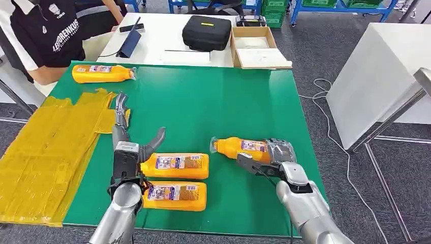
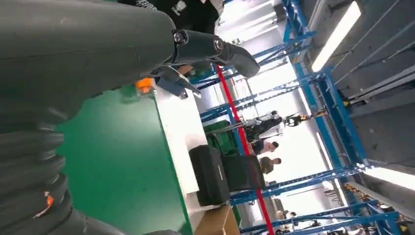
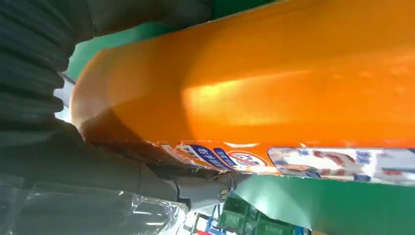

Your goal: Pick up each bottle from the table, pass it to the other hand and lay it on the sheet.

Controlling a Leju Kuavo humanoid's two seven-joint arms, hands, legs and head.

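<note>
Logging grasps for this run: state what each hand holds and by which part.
The right hand grips an orange bottle around its base end, cap pointing away. The left hand holds nothing, fingers spread above the green mat.

Head view high, looking forward and down over the green worktop [image 1: 213,107]. Left wrist view tilted, low over the same worktop [image 2: 122,161], facing the far racks. Right wrist view pressed close against an orange bottle [image 3: 274,88].
</note>
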